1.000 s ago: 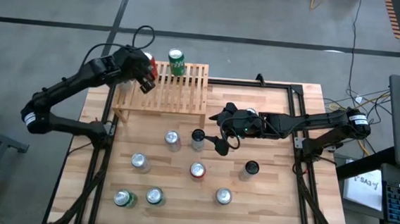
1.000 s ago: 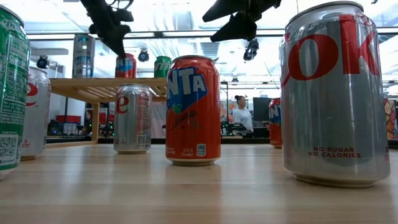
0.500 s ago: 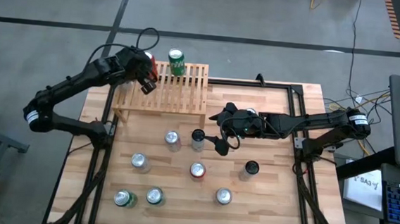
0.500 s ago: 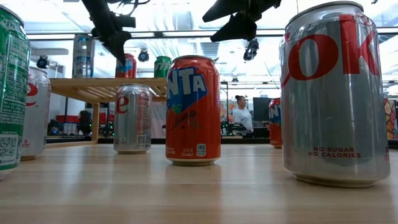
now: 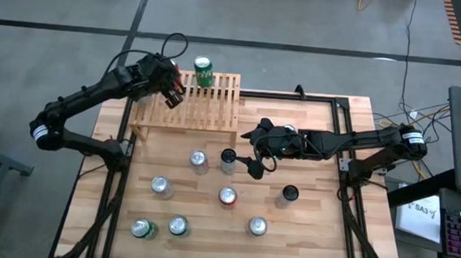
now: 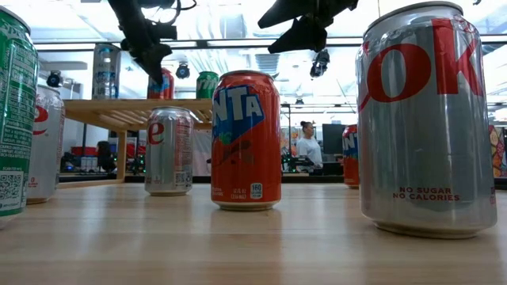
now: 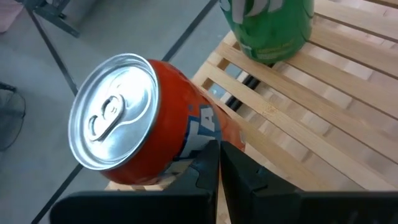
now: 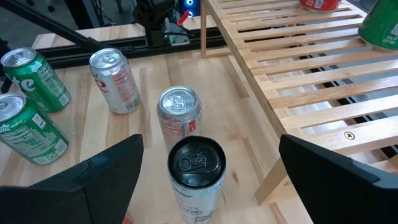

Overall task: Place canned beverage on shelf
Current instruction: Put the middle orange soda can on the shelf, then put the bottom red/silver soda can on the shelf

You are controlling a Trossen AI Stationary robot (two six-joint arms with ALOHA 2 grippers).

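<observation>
The left gripper [image 5: 170, 95] has its jaws shut and empty, edging down a little by the orange can [image 7: 138, 121], which now stands on the shelf [image 5: 208, 103] at its far left corner, beside a green can [image 5: 203, 70]. That placement looks finished. The right gripper [image 8: 205, 180] hangs wide open above and to the right of a black-topped can [image 8: 198, 171] mid-table.

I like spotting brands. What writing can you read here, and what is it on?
"NTA": orange can, low view.
"OK", "NO SUGAR NO CALORIES": big silver can.
"12 FL OZ" on the orange can: barely legible.
Print on the green can: too small.
</observation>
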